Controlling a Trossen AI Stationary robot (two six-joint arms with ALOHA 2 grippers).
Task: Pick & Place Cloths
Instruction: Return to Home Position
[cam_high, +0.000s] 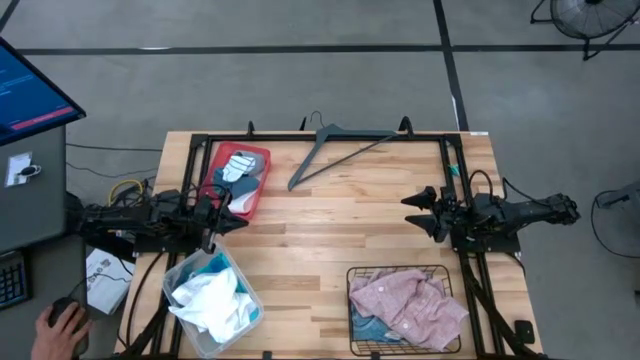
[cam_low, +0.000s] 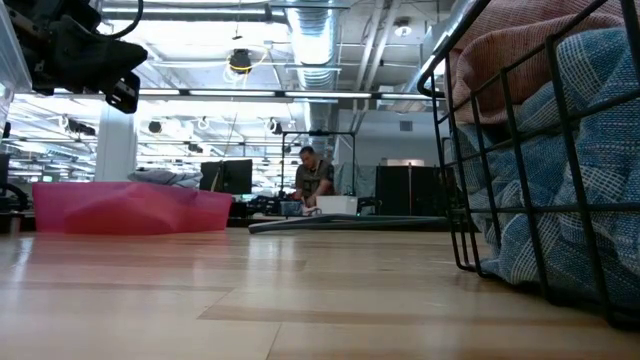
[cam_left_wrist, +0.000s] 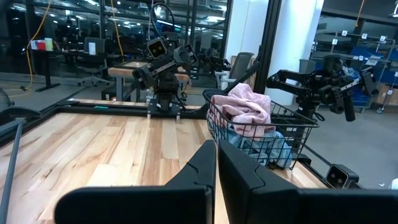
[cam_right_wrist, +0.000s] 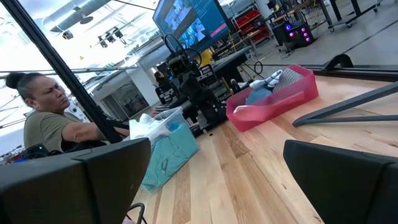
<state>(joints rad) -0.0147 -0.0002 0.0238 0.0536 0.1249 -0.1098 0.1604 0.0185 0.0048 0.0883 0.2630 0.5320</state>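
A pale pink cloth (cam_high: 405, 300) lies on top of a blue-striped cloth (cam_high: 368, 325) in a black wire basket (cam_high: 440, 272) near the table's near right corner. A white cloth (cam_high: 212, 302) and a turquoise cloth (cam_high: 205, 265) fill a clear plastic bin (cam_high: 250, 315) at the near left. A grey and white cloth (cam_high: 238, 165) rests in the red tray (cam_high: 258, 190). My left gripper (cam_high: 238, 220) is shut and hovers between the tray and the bin, holding nothing. My right gripper (cam_high: 420, 210) is open and empty, above bare wood at the table's right.
A grey hanger (cam_high: 340, 150) lies flat near the far edge. Bare wood (cam_high: 330, 230) spans the middle of the table between the two arms. A person (cam_right_wrist: 50, 118) sits beyond the left edge, with a hand on a mouse (cam_high: 60, 322), next to a monitor (cam_high: 30, 90).
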